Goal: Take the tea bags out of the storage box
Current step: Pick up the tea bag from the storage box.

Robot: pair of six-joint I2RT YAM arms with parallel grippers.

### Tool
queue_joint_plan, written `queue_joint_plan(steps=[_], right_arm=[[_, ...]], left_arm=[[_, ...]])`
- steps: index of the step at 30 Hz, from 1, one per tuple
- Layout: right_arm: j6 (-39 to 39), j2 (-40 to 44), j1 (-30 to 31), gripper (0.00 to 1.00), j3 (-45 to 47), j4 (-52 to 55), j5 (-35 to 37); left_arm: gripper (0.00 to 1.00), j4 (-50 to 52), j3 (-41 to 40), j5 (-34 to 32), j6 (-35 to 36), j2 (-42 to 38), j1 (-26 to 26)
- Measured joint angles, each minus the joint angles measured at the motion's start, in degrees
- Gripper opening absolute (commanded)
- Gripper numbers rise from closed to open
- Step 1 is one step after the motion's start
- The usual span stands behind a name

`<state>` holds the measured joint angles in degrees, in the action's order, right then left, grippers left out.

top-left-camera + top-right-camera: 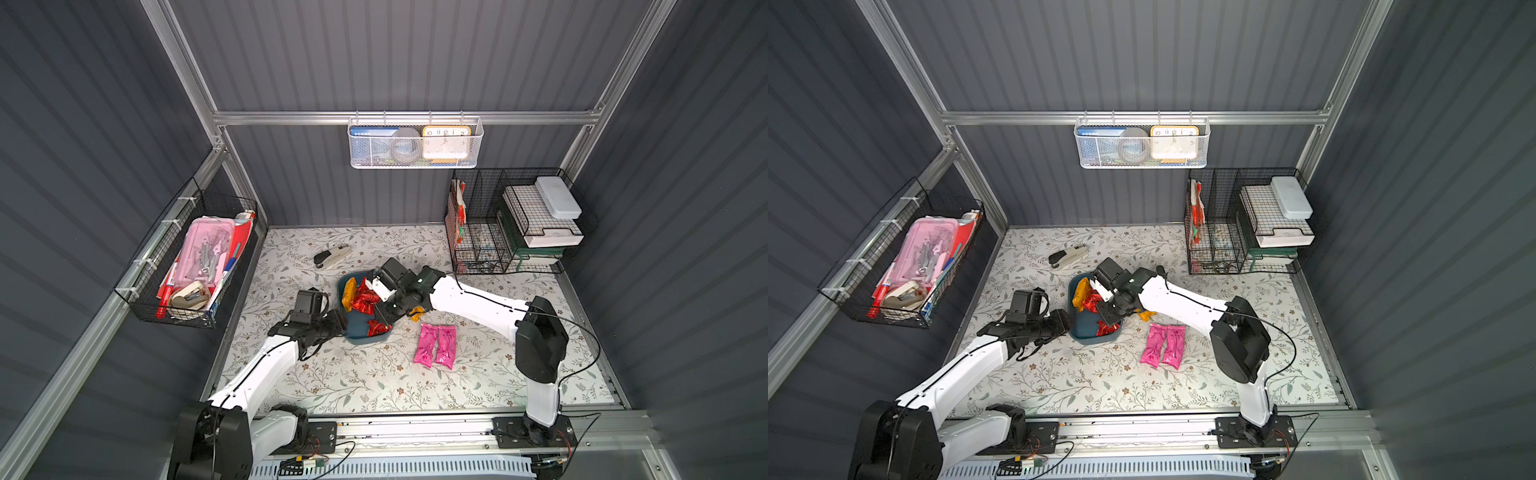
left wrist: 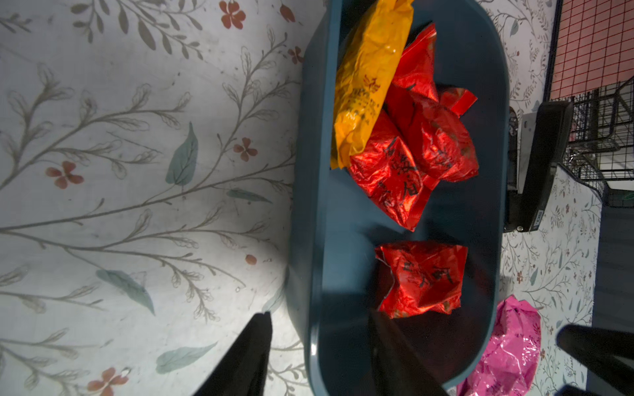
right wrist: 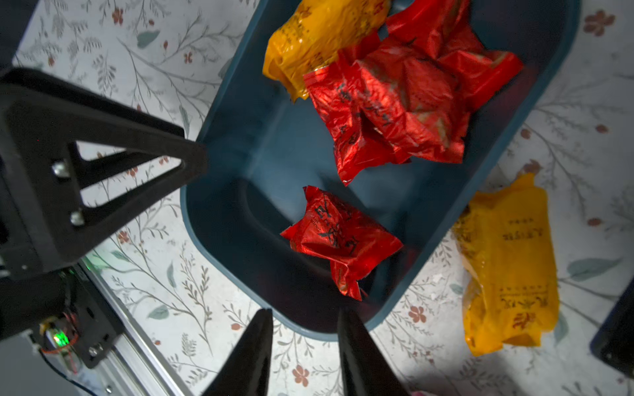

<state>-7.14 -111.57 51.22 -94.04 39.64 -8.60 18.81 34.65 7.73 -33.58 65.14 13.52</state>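
The teal storage box (image 1: 355,328) sits mid-table. Inside it lie tea bags: an orange one (image 1: 349,291), a heap of red ones (image 1: 365,297) and a single red one (image 3: 339,236) near its end. Outside, an orange bag (image 3: 511,267) lies beside the box and two pink bags (image 1: 436,345) rest on the table. My left gripper (image 2: 319,312) is open, one finger outside the box wall and one inside, neither touching it. Over the box's end rim my right gripper (image 3: 303,319) hangs open and holds nothing.
A stapler (image 1: 332,255) lies behind the box. A black wire basket (image 1: 145,299) with a pink case hangs on the left wall. Wire racks (image 1: 498,232) stand at the back right. A white mesh basket (image 1: 415,143) hangs on the back wall.
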Motion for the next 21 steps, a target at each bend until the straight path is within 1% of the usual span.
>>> queue_joint_plan(steps=[6,9,13,17,21], right_arm=[[21.07,-0.94,0.55,0.38,-0.20,1.05,-1.75],[28.35,-1.70,1.01,0.37,-0.17,0.74,-1.57],[33.55,-5.66,1.36,0.37,-2.93,1.81,-1.40],[36.26,-9.75,1.40,0.37,-5.51,2.67,-0.48],[37.68,-11.21,1.40,0.37,-6.05,3.32,0.44]], left_arm=[[0.51,-1.03,-2.51,-0.37,-4.50,-3.26,0.00],[0.51,-1.20,-3.28,-1.14,-6.80,-5.60,0.00],[0.51,-1.09,-3.78,-2.49,-9.25,-8.07,0.00],[0.52,-0.35,-4.59,-4.17,-11.82,-9.73,-0.22],[0.53,0.72,-5.51,-6.05,-14.38,-11.26,-0.74]])
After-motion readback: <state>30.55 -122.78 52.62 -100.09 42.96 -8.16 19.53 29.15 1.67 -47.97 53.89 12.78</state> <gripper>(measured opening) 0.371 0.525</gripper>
